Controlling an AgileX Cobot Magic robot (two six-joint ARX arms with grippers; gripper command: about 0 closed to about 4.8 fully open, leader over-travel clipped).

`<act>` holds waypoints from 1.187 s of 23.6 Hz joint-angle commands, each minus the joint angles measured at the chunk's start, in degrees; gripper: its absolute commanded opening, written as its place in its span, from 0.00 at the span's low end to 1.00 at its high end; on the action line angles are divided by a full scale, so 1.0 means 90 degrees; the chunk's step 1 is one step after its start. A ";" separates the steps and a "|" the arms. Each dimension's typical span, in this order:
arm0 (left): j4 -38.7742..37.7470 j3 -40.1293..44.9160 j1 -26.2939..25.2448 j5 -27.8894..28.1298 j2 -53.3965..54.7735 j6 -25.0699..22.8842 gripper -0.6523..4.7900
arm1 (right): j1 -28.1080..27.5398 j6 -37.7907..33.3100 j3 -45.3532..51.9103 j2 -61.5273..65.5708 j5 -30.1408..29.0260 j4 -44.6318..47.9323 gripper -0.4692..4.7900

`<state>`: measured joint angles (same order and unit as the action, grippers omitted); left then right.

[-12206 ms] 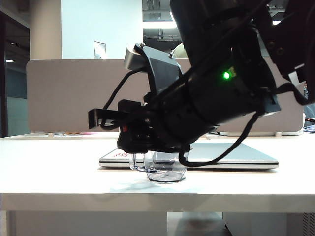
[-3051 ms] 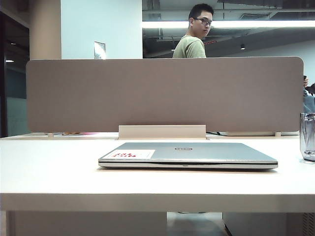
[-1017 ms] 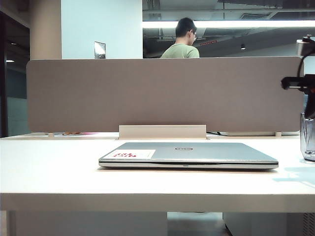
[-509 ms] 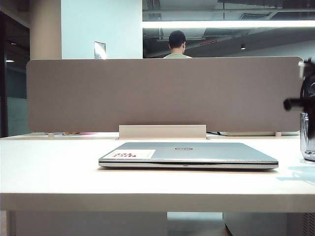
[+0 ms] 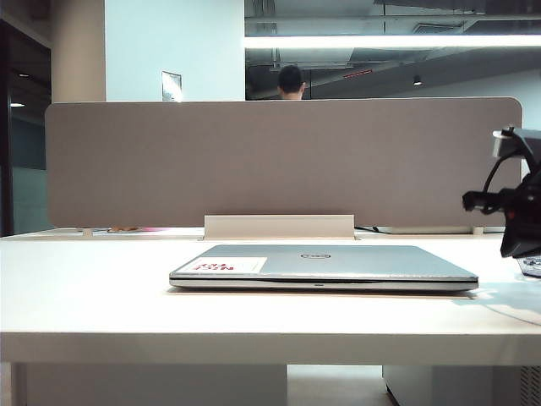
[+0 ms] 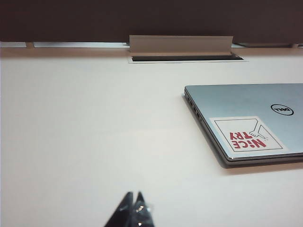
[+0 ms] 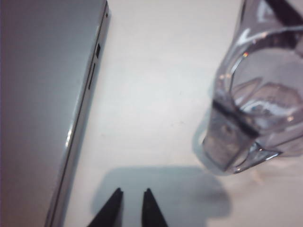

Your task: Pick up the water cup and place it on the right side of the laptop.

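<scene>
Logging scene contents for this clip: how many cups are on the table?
1. The cup stands on the table right of the laptop, beside the right end effector. In the exterior view it is mostly hidden at the right edge.

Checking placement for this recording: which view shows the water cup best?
The right wrist view: the water cup fills one side, standing on the table apart from the laptop, with the right hand empty beside it. The exterior view shows only a sliver of its base behind the arm. The left wrist view misses it.
</scene>
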<state>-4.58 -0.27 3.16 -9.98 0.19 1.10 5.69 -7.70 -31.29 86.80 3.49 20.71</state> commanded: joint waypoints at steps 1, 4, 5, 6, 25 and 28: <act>0.0010 -0.0019 0.0005 -0.0039 0.0005 -0.0002 0.11 | -0.0005 -0.0027 -0.0032 0.0134 0.0231 0.0291 0.15; -0.0036 -0.0022 0.0005 -0.0039 0.0005 0.0000 0.11 | -0.0005 -0.0029 -0.0034 0.0245 0.0340 0.0520 0.12; -0.0058 -0.0019 0.0005 -0.0039 0.0005 0.0000 0.11 | -0.0005 -0.0029 -0.0034 0.0270 0.0340 0.0597 0.11; -0.0080 -0.0019 0.0005 -0.0039 0.0005 0.0000 0.11 | -0.0005 -0.0032 -0.0034 0.0294 0.0338 0.0697 0.08; -0.0109 -0.0022 0.0005 -0.0090 0.0005 0.0002 0.11 | -0.0044 -0.0172 -0.0036 0.0267 0.1642 0.0867 0.08; -0.0109 -0.0022 0.0005 -0.0090 0.0005 0.0000 0.11 | -0.0044 -0.0172 -0.0034 0.0168 0.1970 0.0668 0.08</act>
<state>-5.82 -0.27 3.16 -10.37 0.19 1.10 5.37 -9.17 -31.29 89.01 18.98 27.14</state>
